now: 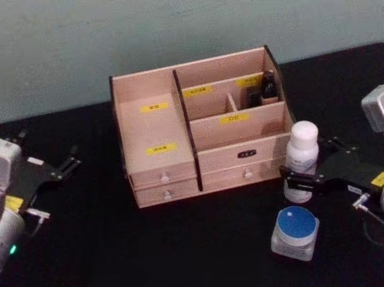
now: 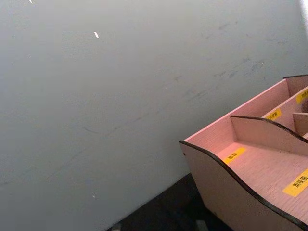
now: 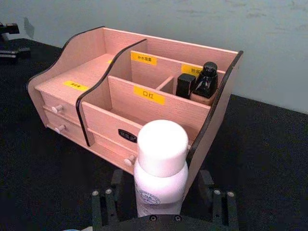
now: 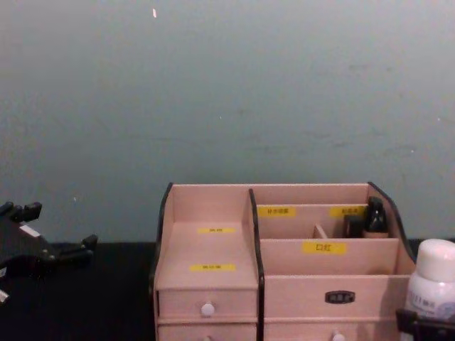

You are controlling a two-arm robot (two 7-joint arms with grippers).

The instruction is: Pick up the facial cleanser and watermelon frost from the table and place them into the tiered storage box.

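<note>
On a matte black table (image 1: 161, 266), the nearest thing is a squat, clear blue-lidded jar (image 1: 295, 233), standing alone at the front right. Just behind it stands a smooth white bottle (image 1: 303, 148) with a rounded white cap and a printed label, close to the front right corner of the tiered storage box (image 1: 157, 131). The right gripper (image 1: 291, 184), black-fingered on a silver wrist, reaches in from the right. Its fingers are spread on either side of the bottle's middle. From the right wrist view the bottle (image 3: 161, 168) has a narrow gap on each side, so the fingers (image 3: 103, 207) are released and do not pinch it. The box is pale, grained wood with dark, wavy side edges, stepped compartments, yellow labels and small white-knobbed drawers. Two dark little bottles (image 3: 206, 79) sit in its back right compartment. The left gripper (image 1: 50, 154) rests far to the left, well apart from the box, fingers spread and holding nothing. The left wrist view catches the box's curved side panel (image 2: 226, 192). Behind it all is a plain grey-green wall (image 1: 170, 14).
</note>
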